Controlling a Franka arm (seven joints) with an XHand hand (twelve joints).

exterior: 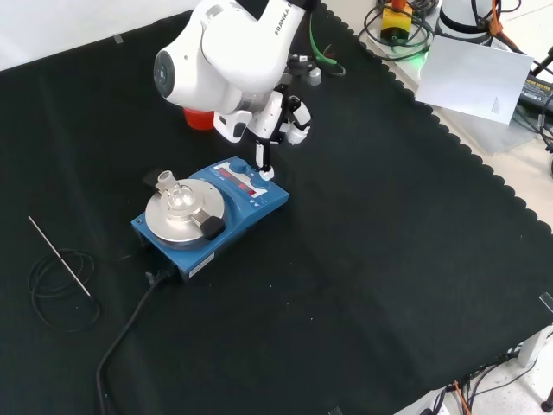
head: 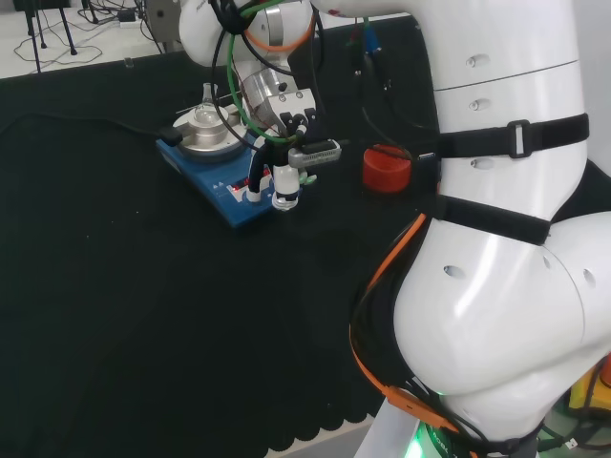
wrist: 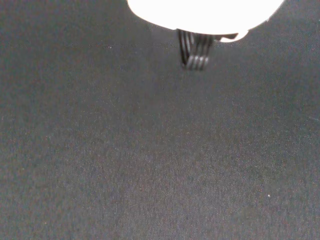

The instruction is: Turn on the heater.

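Note:
The blue heater (exterior: 246,212) stands on the black cloth, with a round metal plate (exterior: 177,220) on top and a small clear glass flask (exterior: 177,197) on the plate. The same heater (head: 215,181) sits left of the arm in the head view. The hand (exterior: 281,117) hangs over the heater's front panel (exterior: 246,183) on its far side. One straight dark finger (exterior: 260,156) points down and its tip meets the panel's right end by a small white part. In the head view the hand (head: 286,143) reaches down onto the panel's near corner. The other finger reaches down beside the first.
A red ribbed ring stand (exterior: 199,119) lies behind the arm's link; the head view has this stand (head: 386,169) right of the heater. A thin rod (exterior: 59,255) and a coiled wire (exterior: 52,290) lie at the front view's left. The heater's black cable (exterior: 130,337) trails toward the near edge.

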